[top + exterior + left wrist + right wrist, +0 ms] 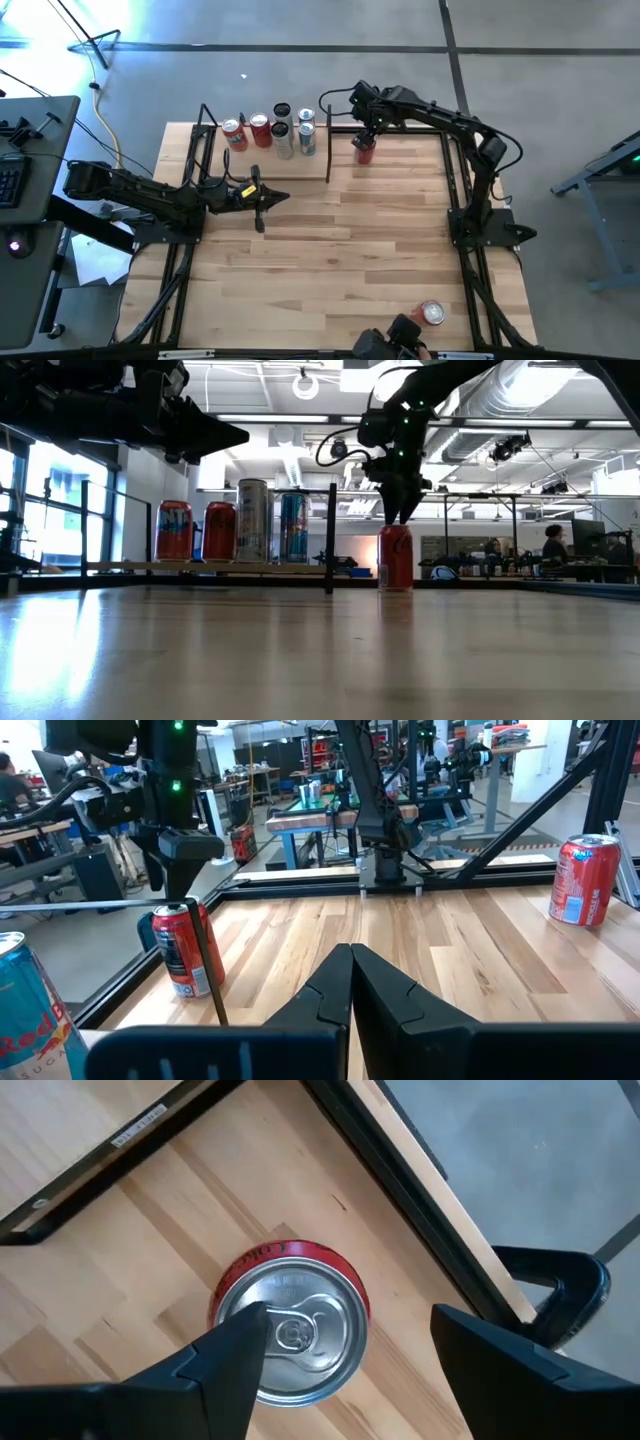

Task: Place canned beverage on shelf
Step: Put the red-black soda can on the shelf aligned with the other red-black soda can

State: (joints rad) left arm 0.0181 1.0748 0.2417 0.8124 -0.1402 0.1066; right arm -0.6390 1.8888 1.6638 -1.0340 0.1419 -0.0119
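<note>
A red beverage can (365,150) (395,558) (290,1335) stands upright on the tabletop, just right of the shelf's (300,168) upright end panel (331,540). My right gripper (369,128) (398,512) (350,1335) hangs open right above the can's top, pointing steeply down. One finger is over the lid and the other is beyond its rim. Several cans (270,130) (235,520) stand on the shelf. My left gripper (262,197) (350,970) is shut and level, near the shelf's front edge, holding nothing.
Another red can (432,313) (585,880) stands near the table's near right corner. The black frame rails (455,170) run along the table's sides. Bare planks (350,240) fill the middle of the table.
</note>
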